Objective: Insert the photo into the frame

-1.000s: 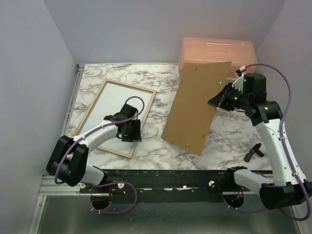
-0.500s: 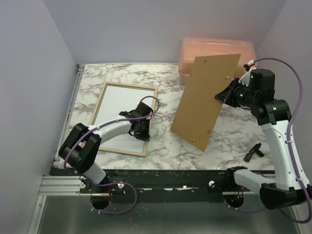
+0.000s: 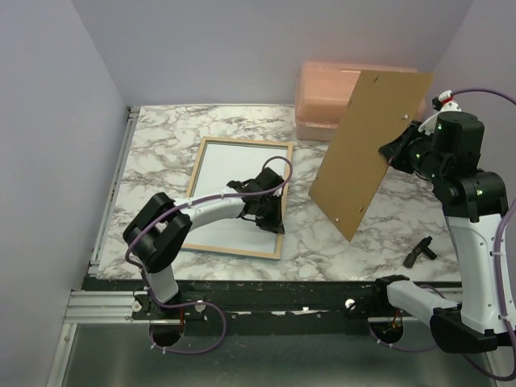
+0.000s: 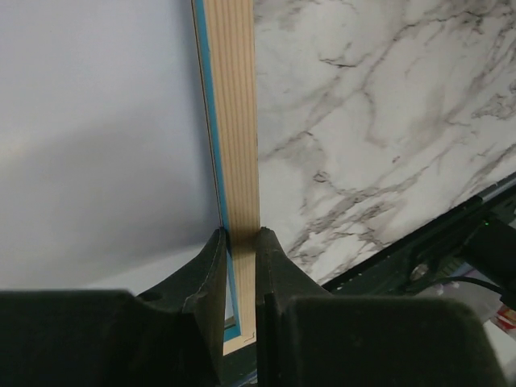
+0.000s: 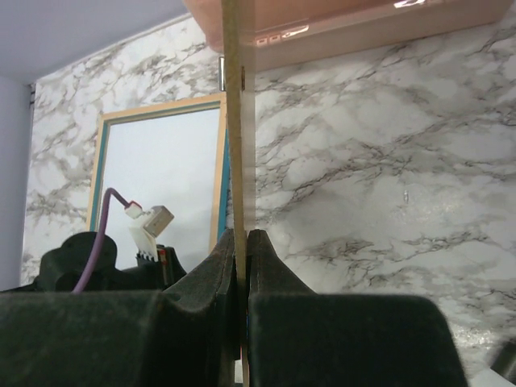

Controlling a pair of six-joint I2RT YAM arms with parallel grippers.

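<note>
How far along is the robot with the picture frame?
Done: the brown backing is off the frame, held up in the air by the right gripper. In hand: the left gripper pinches the edge of the frame, which lies wood side up. Left: seating the photo, then the backing. No printed picture shows. The pale sheet inside the frame could be its back, but I can't tell.

A white tabletop with grey marble veining [image 3: 161,137] fills the middle of the overhead view. Plain, pale lilac walls close it in on three sides: a back wall [image 3: 266,48], a left wall [image 3: 48,161] and a right wall [image 3: 496,40]. A silver slotted aluminium rail [image 3: 89,305] runs along the table's near left edge. Below it lies a dull grey, faintly glossy surface [image 3: 266,363]. The light is soft and even, and the shadows are faint.
</note>
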